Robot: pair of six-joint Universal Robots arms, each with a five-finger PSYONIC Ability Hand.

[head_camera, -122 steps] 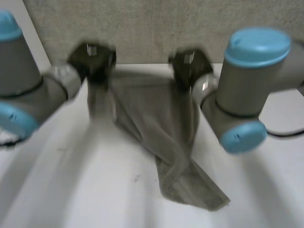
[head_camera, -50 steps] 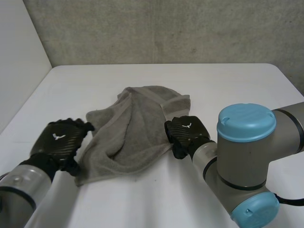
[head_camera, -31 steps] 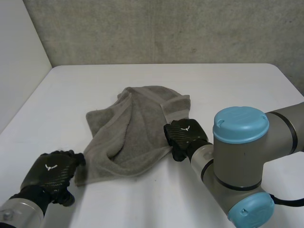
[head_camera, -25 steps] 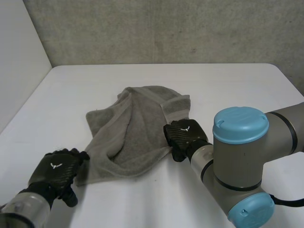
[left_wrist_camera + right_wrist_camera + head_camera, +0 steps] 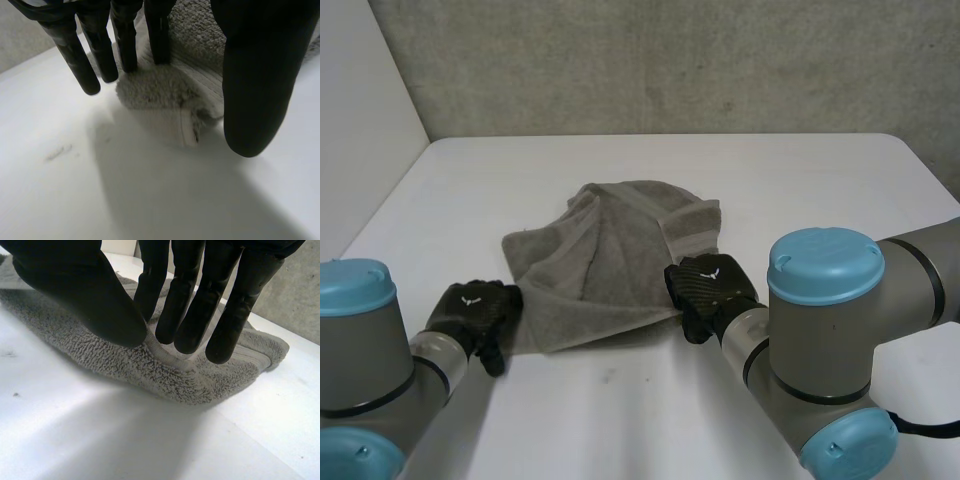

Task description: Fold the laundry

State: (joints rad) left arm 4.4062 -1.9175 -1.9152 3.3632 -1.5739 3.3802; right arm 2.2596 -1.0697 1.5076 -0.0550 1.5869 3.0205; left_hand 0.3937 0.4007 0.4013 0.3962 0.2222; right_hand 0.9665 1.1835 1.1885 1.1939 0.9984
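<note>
Okay, nearest first: the left hand (image 5: 472, 308) sits at the near left corner of the grey towel (image 5: 600, 265). The right hand (image 5: 708, 285) is on the towel's near right edge. Both are low over the white table (image 5: 620, 420).

Left wrist view: fingers (image 5: 125, 45) are straight and the thumb (image 5: 255, 90) is well apart from them. The towel corner lies bunched on the table between them. Two fingertips touch it or hang just over the pile, can't tell which. So the left hand is released, nothing gripped. It is likely lined up on that corner to take it.

Right wrist view: thumb (image 5: 85, 295) and fingers (image 5: 172, 315) close on a raised ridge of terry by the hem band, with cloth bunched between them. So the right hand is grasping the towel edge in a pinch. It probably anchors that side while the left gets its corner.

Towel itself: middle of the table, crumpled, not flat. A loose flap lies over the body and ridges run away from the hands. The woven band shows on the right side, just past the right hand. The far edge is humped and rounded.

Judgement: the fold is barely begun and the cloth needs spreading out first. If only one corner is pulled, the flap may drag and bunch worse.

Beyond the towel is bare table, then the grey wall (image 5: 670, 70).
</note>
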